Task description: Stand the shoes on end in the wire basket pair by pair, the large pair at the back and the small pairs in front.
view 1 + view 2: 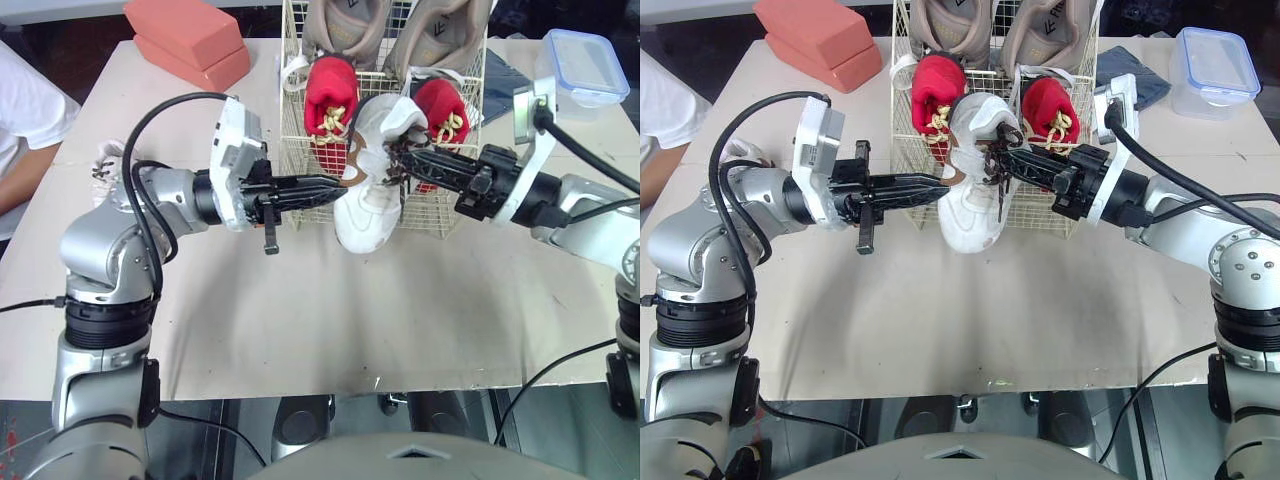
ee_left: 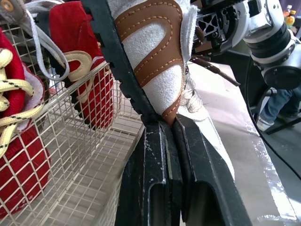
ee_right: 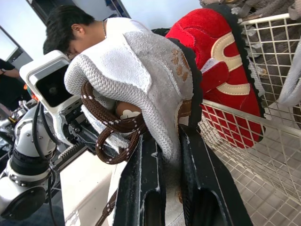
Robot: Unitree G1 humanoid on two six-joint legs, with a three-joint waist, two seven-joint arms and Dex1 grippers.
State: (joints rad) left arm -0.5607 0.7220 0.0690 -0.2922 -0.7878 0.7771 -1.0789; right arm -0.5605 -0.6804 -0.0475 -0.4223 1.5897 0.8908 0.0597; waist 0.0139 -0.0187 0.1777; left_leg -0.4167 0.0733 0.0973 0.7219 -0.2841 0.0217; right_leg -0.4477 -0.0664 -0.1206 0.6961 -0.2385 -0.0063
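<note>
Left edge: a person's white sleeve sat just off the table, tight against that side.
Spare shoe: a second white shoe lay near the left edge, mostly hidden behind the left arm.
Far left corner: two salmon blocks were stacked there, well apart from the action.
Left gripper: the left gripper reached in from the left and was clenched on the brown heel patch of the white shoe.
White shoe: it was pinned between both grippers at the front wall of the wire basket. Its long axis ran steeply down, heel up by the front rim and toe down toward the near edge. The sole faced left, the opening right. Whether the toe touched the table could not be told.
Basket: it stood at the middle of the far edge. The large beige pair stood at the back and the red shoes in front, with a gap between the two reds behind the white heel.
Right gripper: the right gripper came in from the right, clamped on the shoe's collar by the brown laces.
Open room: the whole near half of the table lay bare.
Right of basket: a dark cloth lay just beside it.
Far right corner: a blue-rimmed lidded container sat there.
</note>
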